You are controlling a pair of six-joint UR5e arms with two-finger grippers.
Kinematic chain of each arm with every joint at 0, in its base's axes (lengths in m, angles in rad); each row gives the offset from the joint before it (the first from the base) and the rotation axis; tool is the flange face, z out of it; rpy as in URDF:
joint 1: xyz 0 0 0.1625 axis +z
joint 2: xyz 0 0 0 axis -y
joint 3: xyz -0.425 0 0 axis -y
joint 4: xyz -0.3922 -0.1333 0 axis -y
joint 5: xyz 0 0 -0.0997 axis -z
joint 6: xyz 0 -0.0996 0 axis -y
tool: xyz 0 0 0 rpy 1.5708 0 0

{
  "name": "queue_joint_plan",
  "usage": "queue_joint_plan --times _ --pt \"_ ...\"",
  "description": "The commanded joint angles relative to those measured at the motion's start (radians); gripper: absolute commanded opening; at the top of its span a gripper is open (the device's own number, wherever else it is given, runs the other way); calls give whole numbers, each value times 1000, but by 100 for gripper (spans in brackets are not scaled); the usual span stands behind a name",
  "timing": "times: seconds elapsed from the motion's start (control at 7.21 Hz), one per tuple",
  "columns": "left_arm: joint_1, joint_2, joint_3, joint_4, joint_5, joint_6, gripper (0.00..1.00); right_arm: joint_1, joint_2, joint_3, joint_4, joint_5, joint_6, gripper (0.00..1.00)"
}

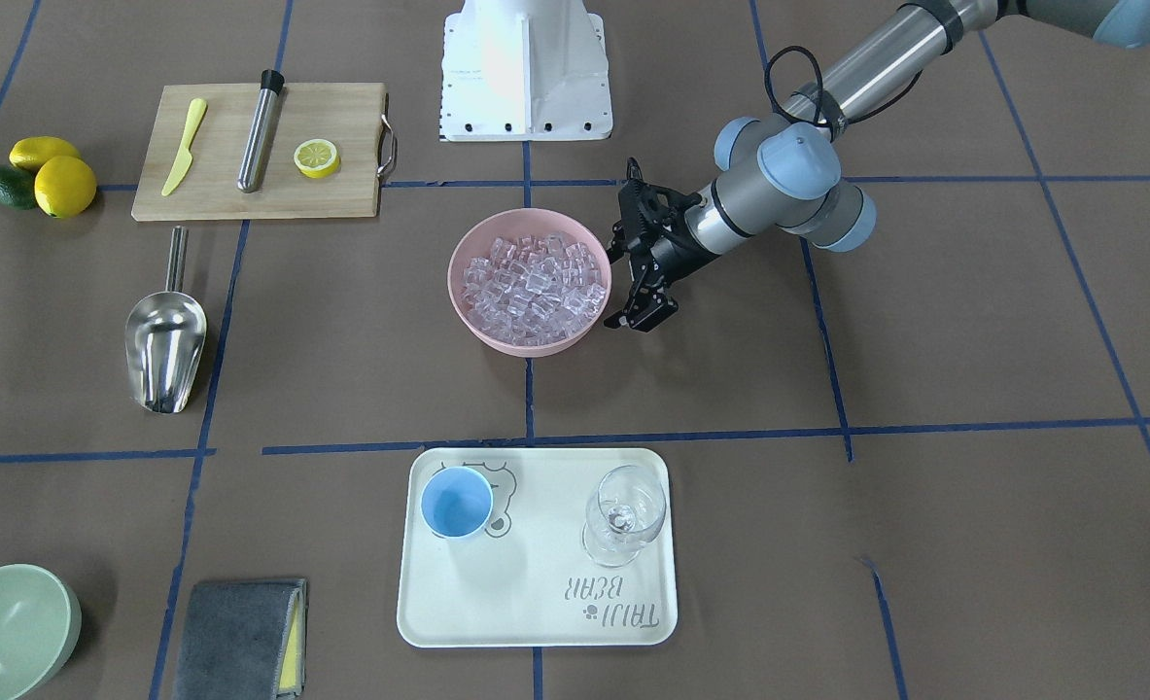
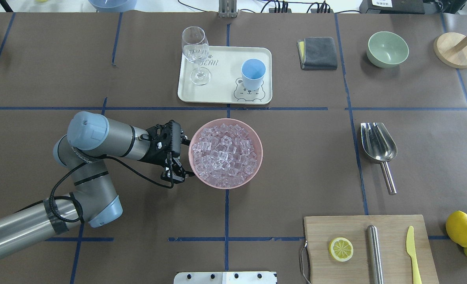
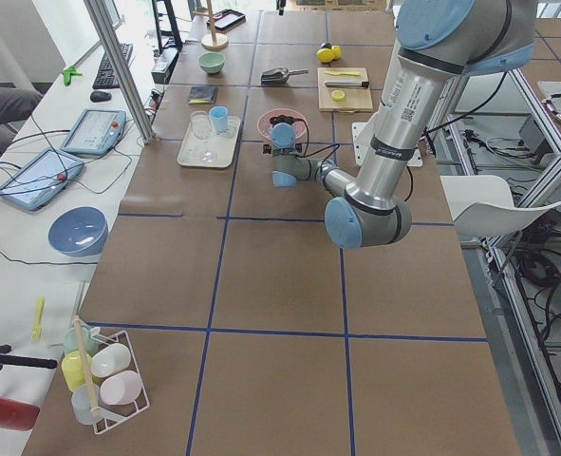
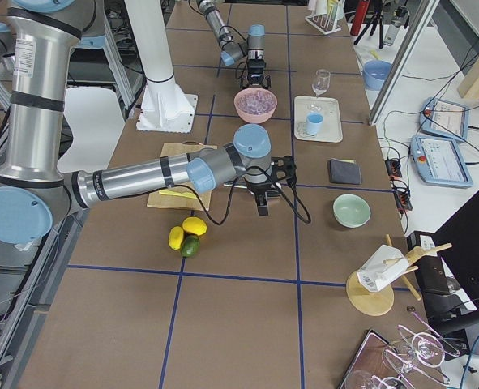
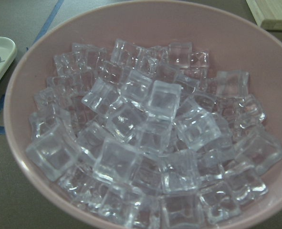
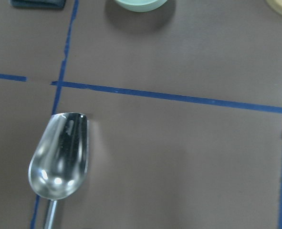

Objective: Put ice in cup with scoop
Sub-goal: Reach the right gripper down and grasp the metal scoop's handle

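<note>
Just off bowl [image 2: 259, 146] rim: L gripper [image 2: 186, 158]; scoop [image 2: 377, 144] well apart.

A brown-covered table [image 2: 296, 165] gridded with blue tape [image 2: 226, 213] stands beside a white bench [image 3: 5, 285].

— What stands around the scoop [image 2: 377, 146]?
— Bare bench [image 2: 308, 157] on every side. The cutting board [image 2: 336, 225] lies near its handle end, not touching.
— And across to the pink bowl [image 2: 259, 142]?
— Open bench. The left claw [image 2: 182, 159], jaws spread, crowds the bowl's left side.
— The cup [image 2: 253, 73]?
— A wine glass [image 2: 195, 49] shares its tray [image 2: 221, 96], well apart.
</note>
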Motion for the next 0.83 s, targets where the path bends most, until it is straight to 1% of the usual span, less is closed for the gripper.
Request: queue_joint_plan --times 0.0,0.14,0.28,0.42,0.56,0.69 --pt "0 0 -1 -2 -1 0 100 -192 -6 47 137 -49 312 100" --pt "0 0 -1 -3 -1 1 100 -267 -23 78 137 -55 395 100" --pt "0 0 -1 -3 -1 1 100 -368 -29 94 137 -128 484 100" --pt "0 0 -2 -3 -1 1 100 -499 -29 101 137 -270 562 100" --pt "0 0 -2 -5 -1 1 100 -610 -26 83 138 -370 616 100" --pt "0 0 -2 -5 -1 1 100 -626 -19 59 141 -367 620 100"
